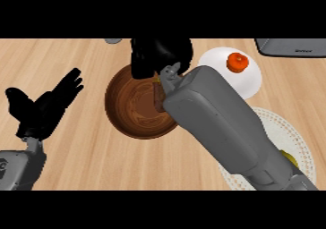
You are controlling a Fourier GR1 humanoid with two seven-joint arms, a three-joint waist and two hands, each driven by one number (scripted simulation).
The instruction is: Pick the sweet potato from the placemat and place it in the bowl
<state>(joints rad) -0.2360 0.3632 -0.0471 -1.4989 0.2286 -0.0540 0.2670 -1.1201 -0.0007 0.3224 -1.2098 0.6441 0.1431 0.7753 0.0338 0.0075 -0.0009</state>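
I begin with the biggest thing, the wooden counter (pixel 93 170), which fills the whole view. On it, at the lower right, lies the pale woven placemat (pixel 294 134); my right forearm (pixel 225 129) covers most of it. Only a small yellow-green thing (pixel 289 158) shows on the mat beside the arm, and I cannot tell what it is.

In the middle stands the brown wooden bowl (pixel 126 105). Behind it to the right is a white plate (pixel 248 78) with a small orange object (pixel 237 61) on it, and a grey appliance (pixel 294 47) sits at the top right corner.

My right hand (pixel 159 53) hangs over the far rim of the bowl. Its black fingers are curled downward, but from here I cannot tell if they close on something. A brown long piece (pixel 158 96) shows just below the wrist, over the inside of the bowl; I judge this may be the sweet potato, its long axis running from far to near, but the arm hides most of it. So the thing lies under and slightly nearer than the right hand, already above the bowl, and the right hand is far closer to it.

My left hand (pixel 43 107) rests at the left, fingers spread and holding nothing.
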